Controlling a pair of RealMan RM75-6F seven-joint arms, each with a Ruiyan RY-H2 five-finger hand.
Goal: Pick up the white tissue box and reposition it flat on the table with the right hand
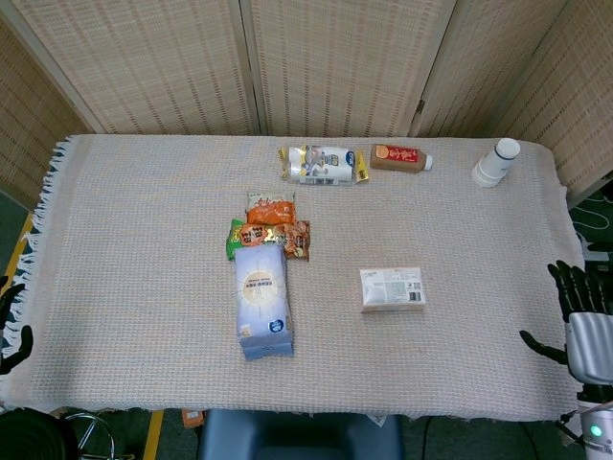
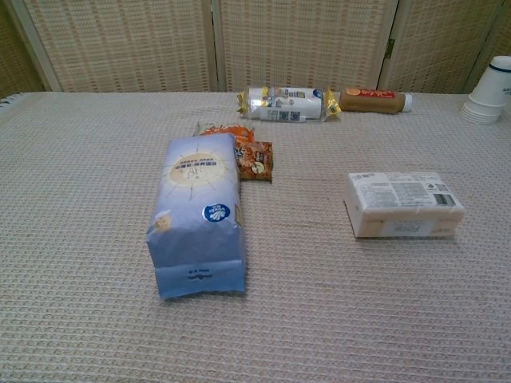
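Tissue box (image 1: 392, 287): lies flat on the worktop (image 1: 144, 240), right of the blue bag (image 1: 261, 299).
Right hand (image 1: 584, 321): fingers spread, empty, well right of the box, off the edge.
Left hand (image 1: 11, 335): barely visible; state unclear.

Light: bright, even, from overhead
Shadows: short and soft beside the packages
Focus: sharp in both views
Glare: none
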